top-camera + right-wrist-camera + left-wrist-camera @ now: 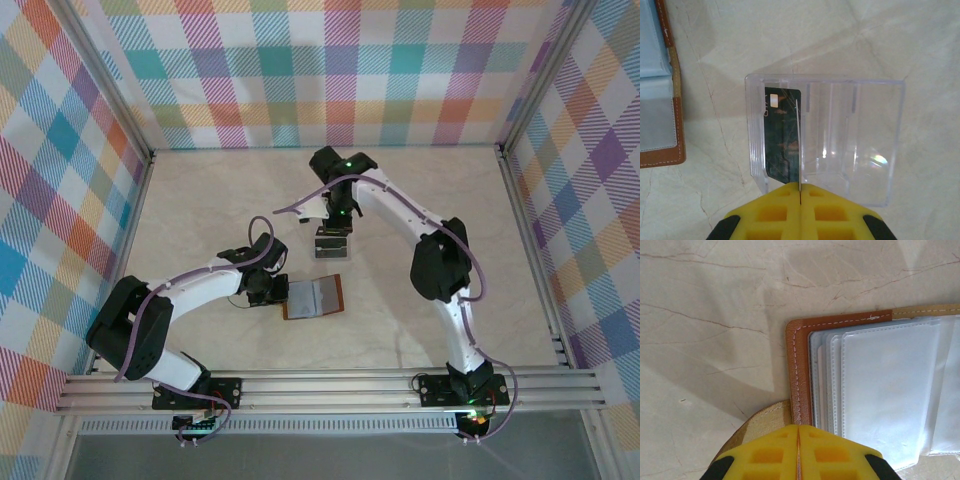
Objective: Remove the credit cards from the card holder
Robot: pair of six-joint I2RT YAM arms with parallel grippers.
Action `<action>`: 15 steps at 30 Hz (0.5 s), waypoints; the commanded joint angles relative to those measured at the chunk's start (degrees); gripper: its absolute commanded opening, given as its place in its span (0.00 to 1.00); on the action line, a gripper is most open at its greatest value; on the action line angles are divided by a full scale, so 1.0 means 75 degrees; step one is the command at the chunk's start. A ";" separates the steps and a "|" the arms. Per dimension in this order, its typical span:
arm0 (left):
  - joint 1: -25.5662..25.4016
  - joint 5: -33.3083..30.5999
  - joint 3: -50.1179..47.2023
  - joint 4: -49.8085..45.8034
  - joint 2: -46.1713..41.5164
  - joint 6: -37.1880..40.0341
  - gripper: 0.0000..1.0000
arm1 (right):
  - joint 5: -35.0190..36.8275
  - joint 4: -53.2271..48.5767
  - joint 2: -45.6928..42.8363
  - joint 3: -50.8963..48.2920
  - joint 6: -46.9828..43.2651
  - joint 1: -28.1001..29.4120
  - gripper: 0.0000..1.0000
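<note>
card [798, 145] edge-on in R tool [799, 192], above tray [875, 150]

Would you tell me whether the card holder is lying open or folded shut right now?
Open: the card holder lies spread flat on the table, its clear sleeves facing up.

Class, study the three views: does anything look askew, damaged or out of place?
Nothing damaged or spilled. The card holder lies open, slightly skewed, left fingers pinching its tab; a dark card sits in the clear tray; right fingers grip a pale card edge-on.
</note>
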 commanded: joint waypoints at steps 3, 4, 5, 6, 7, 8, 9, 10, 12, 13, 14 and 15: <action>0.0039 -0.0116 -0.0055 -0.0149 0.0038 -0.0126 0.09 | -0.0390 -0.0638 0.0361 0.0349 -0.0141 -0.0007 0.00; 0.0039 -0.0125 -0.0059 -0.0148 0.0050 -0.0122 0.09 | -0.0413 -0.0631 0.0423 0.0348 -0.0129 -0.0005 0.00; 0.0039 -0.0128 -0.0052 -0.0159 0.0065 -0.0120 0.09 | -0.0423 -0.0621 0.0490 0.0346 -0.0108 -0.0003 0.00; 0.0039 -0.0128 -0.0049 -0.0159 0.0064 -0.0123 0.09 | -0.0438 -0.0627 0.0555 0.0357 -0.0084 -0.0007 0.00; 0.0039 -0.0126 -0.0037 -0.0148 0.0071 -0.0125 0.09 | -0.0451 -0.0634 0.0631 0.0384 -0.0073 -0.0007 0.00; 0.0033 -0.0116 -0.0047 -0.0143 0.0093 -0.0112 0.09 | -0.0468 -0.0626 0.0700 0.0395 -0.0075 -0.0007 0.00; 0.0040 -0.0106 -0.0037 -0.0132 0.0118 -0.0106 0.09 | -0.0484 -0.0632 0.0758 0.0408 -0.0075 -0.0007 0.00; 0.0048 -0.0098 -0.0037 -0.0114 0.0139 -0.0101 0.09 | -0.0529 -0.0649 0.0829 0.0434 -0.0070 -0.0007 0.00; 0.0051 -0.0082 -0.0025 -0.0102 0.0202 -0.0108 0.09 | -0.0572 -0.0653 0.0956 0.0478 -0.0075 -0.0013 0.00; 0.0051 -0.0071 -0.0028 -0.0081 0.0221 -0.0102 0.09 | -0.0591 -0.0658 0.1017 0.0511 -0.0079 -0.0013 0.00; 0.0051 -0.0058 -0.0025 -0.0066 0.0252 -0.0105 0.09 | -0.0581 -0.0647 0.1082 0.0548 -0.0058 -0.0007 0.00; 0.0051 -0.0046 -0.0014 -0.0066 0.0271 -0.0119 0.09 | -0.0569 -0.0645 0.1120 0.0599 -0.0049 -0.0007 0.00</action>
